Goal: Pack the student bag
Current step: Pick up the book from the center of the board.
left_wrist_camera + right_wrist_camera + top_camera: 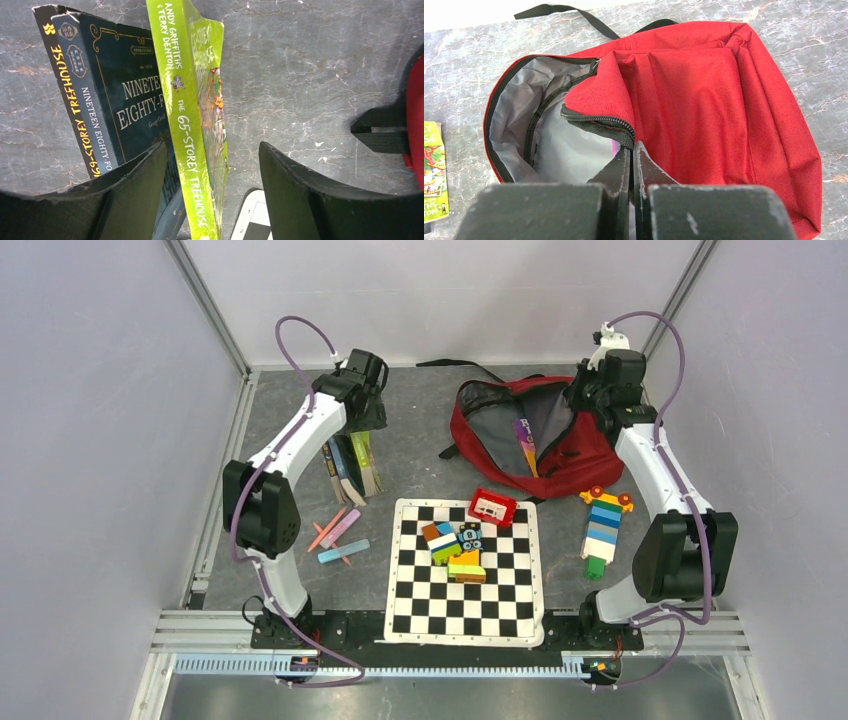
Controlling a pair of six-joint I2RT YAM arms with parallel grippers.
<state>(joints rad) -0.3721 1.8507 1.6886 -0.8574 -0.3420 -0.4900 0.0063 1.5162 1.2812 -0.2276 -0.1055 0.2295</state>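
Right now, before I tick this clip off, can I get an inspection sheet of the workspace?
Surface: grey marbled table, no spills seen.
Job's things: student bag lies open, grey lining showing, one book inside; green book and dark books lean together by the left arm.
Clutter: chessboard bearing toy blocks, red toy box at its far edge; block tower; coloured sticks.
Grippers: left gripper open, straddling the green book; right gripper shut, pinching the bag's zip rim.
Cables: purple cables loop along both arms, touching no items.
Surroundings: pale walls, metal frame rail; nothing else seen.
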